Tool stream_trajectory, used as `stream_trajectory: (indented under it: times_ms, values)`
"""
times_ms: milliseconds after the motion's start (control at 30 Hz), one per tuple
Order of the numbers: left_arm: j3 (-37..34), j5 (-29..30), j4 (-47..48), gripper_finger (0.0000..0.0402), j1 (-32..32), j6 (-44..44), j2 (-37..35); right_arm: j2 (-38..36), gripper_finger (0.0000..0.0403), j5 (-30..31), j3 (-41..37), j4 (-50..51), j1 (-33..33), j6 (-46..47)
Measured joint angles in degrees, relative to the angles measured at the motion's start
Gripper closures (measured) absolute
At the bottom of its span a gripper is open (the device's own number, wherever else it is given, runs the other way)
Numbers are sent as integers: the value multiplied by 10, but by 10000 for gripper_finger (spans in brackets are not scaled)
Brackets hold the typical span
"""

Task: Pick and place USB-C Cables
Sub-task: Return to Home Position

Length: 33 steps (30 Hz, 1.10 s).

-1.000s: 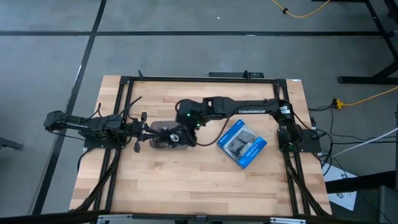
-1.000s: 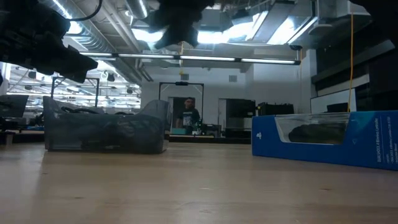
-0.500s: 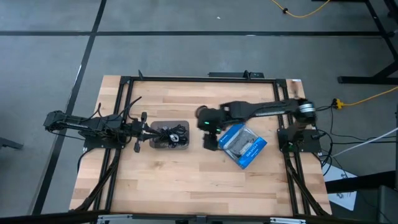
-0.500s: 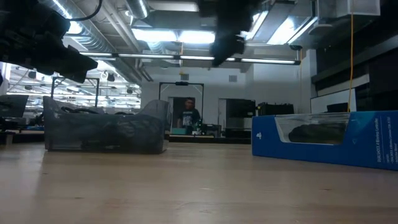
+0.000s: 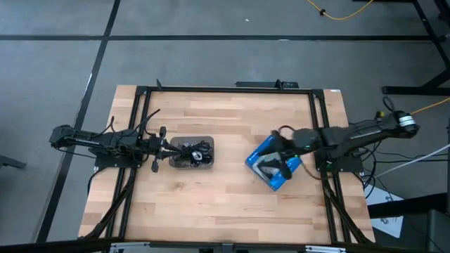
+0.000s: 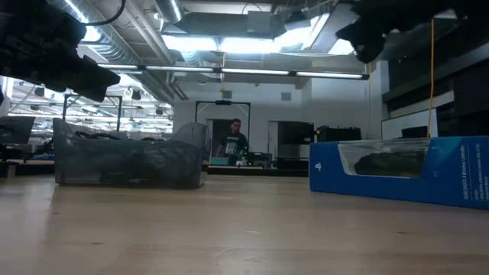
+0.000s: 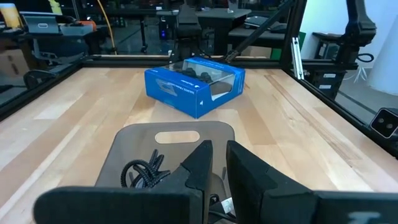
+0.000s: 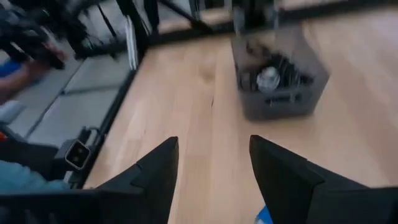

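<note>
The USB-C cables [image 5: 190,152] lie bundled in the grey translucent tray [image 5: 174,161], left of the table's middle. They also show as dark and pale coils [image 8: 273,74] in the right wrist view and as a black coil [image 7: 144,175] in the left wrist view. My right gripper [image 8: 211,180] is open and empty. It hovers over the blue box [image 5: 274,165], near the table's right side. My left gripper [image 7: 216,163] waits shut at the tray's left end [image 5: 171,152].
The blue retail box [image 6: 397,176] lies flat on the table right of centre, with bare wood between it and the tray [image 6: 130,160]. A black frame [image 5: 225,89] runs along the table's edges. A person [image 6: 233,145] stands far off in the room behind.
My right arm has pulled back from above the tray toward the table's right edge and now hangs over the blue box. The tray, the cables and the box have stayed where they were.
</note>
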<state>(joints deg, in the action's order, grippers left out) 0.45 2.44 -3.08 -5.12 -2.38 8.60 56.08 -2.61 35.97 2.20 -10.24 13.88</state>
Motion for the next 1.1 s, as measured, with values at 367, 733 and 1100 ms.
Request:
stream_trajectory:
  times_ms: [367,733,1100]
  values:
    - [0,0,0,360,0,0,0,-191,201,30,-192,-118,-1,-43]
    - [0,0,0,360,0,0,0,-288,201,83,-289,-123,-1,-22]
    - [0,0,1,360,0,0,0,-433,201,86,-356,-102,0,-55]
